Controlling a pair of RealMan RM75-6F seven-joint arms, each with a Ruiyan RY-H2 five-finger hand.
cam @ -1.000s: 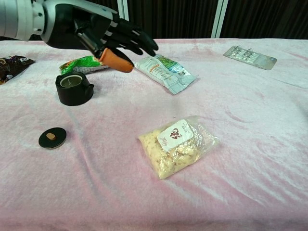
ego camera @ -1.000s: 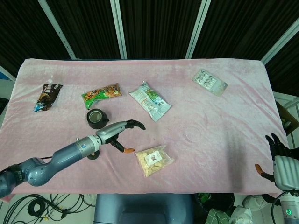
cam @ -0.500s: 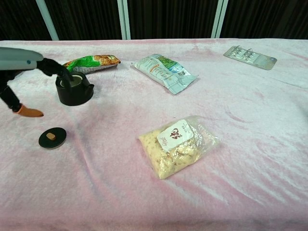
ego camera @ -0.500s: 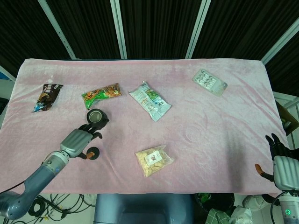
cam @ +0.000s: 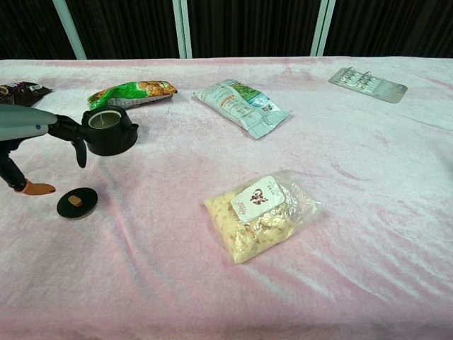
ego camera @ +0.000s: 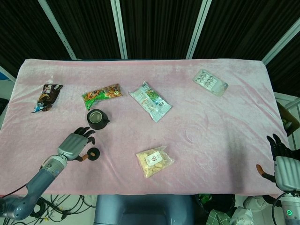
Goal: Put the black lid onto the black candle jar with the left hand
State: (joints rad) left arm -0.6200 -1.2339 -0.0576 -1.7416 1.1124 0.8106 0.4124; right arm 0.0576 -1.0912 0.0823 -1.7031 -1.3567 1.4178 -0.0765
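Observation:
The black candle jar [ego camera: 97, 119] [cam: 109, 130] stands open on the pink cloth, left of centre. The black lid [ego camera: 93, 153] [cam: 77, 202] lies flat in front of the jar, a tan spot at its middle. My left hand [ego camera: 75, 145] [cam: 28, 145] hovers just left of the lid with fingers spread and nothing in it; its orange thumb tip is close beside the lid. My right hand [ego camera: 280, 161] hangs off the table's right edge, open and empty, seen only in the head view.
A green snack bag [ego camera: 101, 95] and a white packet [ego camera: 150, 101] lie behind the jar. A clear bag of snacks [ego camera: 154, 161] lies right of the lid. A brown wrapper [ego camera: 46, 96] sits far left, a blister pack [ego camera: 210, 82] at the back right.
My left hand has swung back from over the table's middle to the left and come down beside the lid. Lid and jar have not moved.

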